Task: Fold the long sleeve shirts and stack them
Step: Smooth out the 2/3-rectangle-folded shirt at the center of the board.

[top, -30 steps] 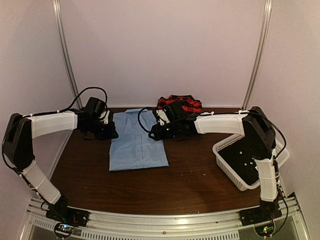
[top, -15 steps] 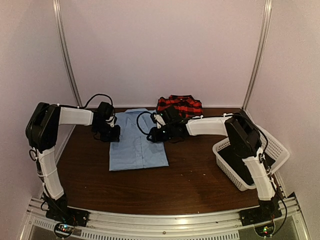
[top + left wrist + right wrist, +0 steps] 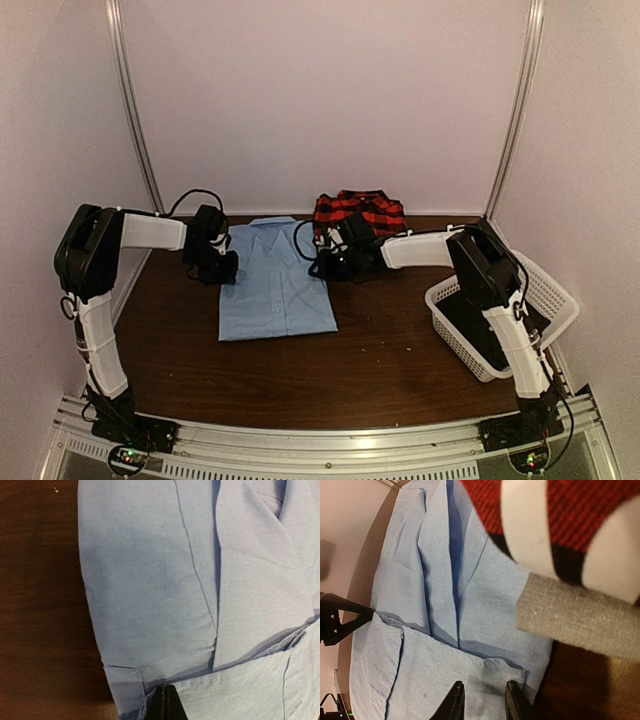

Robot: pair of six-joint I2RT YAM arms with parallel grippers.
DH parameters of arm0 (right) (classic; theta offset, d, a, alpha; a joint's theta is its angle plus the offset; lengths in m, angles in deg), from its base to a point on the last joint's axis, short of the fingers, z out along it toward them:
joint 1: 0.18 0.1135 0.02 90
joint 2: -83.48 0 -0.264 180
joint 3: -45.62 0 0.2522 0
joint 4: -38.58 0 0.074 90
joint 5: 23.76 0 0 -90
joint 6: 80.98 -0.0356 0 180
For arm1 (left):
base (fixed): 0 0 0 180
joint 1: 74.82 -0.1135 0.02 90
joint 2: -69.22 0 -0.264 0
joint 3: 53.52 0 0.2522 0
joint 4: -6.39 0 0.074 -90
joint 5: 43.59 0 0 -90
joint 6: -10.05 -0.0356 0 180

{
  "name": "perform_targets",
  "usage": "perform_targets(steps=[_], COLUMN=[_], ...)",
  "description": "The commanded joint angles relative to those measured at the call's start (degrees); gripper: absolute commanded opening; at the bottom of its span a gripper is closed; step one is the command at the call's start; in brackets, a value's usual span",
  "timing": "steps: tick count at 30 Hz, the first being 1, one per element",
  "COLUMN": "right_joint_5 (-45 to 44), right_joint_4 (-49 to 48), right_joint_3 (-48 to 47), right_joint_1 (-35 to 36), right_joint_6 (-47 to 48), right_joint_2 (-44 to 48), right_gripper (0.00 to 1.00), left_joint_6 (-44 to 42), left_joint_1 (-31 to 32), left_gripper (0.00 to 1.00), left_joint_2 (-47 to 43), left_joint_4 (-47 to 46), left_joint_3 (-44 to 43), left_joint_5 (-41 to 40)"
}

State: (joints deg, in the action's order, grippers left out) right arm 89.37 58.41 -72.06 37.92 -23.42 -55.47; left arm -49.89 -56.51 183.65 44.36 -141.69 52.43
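The light blue long sleeve shirt (image 3: 275, 285) lies folded flat on the brown table, collar toward the back. The red-and-black plaid shirt (image 3: 360, 210) sits folded behind its right side. My left gripper (image 3: 228, 268) is at the blue shirt's left edge. In the left wrist view the left gripper (image 3: 167, 702) is shut, pinching the edge of a folded-over layer of the blue shirt (image 3: 150, 580). My right gripper (image 3: 325, 265) is at the shirt's right edge. Seen from the right wrist, the right gripper (image 3: 484, 700) is partly open over the blue cloth (image 3: 485, 630).
A white mesh basket (image 3: 545, 290) stands at the right of the table, beside the right arm. The plaid shirt (image 3: 580, 505) and a grey cloth patch (image 3: 575, 620) lie close ahead of the right gripper. Walls close in behind and on both sides.
The left arm's elbow swung in and its gripper closed at the shirt's left edge. The right gripper narrowed over the cloth and shifted slightly right along the shirt's right edge.
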Motion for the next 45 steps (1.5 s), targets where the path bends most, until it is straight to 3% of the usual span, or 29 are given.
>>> perform_targets(steps=[1, 12, 17, 23, 33, 45], right_joint_5=[-3.0, -8.9, -8.9, -8.4, -7.6, -2.7], right_joint_4=[1.9, 3.8, 2.1, 1.4, -1.0, -15.2], right_joint_3=[2.6, 9.9, 12.4, 12.3, 19.0, 40.7], right_joint_1=[-0.1, 4.7, 10.1, 15.9, 19.2, 14.5], right_joint_6=[-1.3, 3.0, 2.1, 1.2, -1.1, -9.9], right_joint_2=[4.5, 16.8, 18.3, 15.8, 13.9, 23.9], right_gripper=[0.3, 0.3, 0.3, 0.3, 0.3, 0.31], left_joint_6=[-0.2, 6.1, 11.8, 16.0, 17.8, 16.6], left_joint_1=[-0.4, 4.5, 7.2, 7.9, 7.9, 7.8], left_gripper=[0.0, 0.0, 0.0, 0.0, 0.0, 0.0], left_joint_2=[-5.0, -22.9, -28.8, -29.6, -32.4, -31.5], left_joint_4=[-0.1, -5.9, -11.9, -17.3, -17.0, -15.1], left_joint_3=[-1.8, 17.7, 28.6, 38.0, 42.1, 41.7], left_joint_5=[2.5, 10.0, 13.5, 15.1, 12.2, 10.1])
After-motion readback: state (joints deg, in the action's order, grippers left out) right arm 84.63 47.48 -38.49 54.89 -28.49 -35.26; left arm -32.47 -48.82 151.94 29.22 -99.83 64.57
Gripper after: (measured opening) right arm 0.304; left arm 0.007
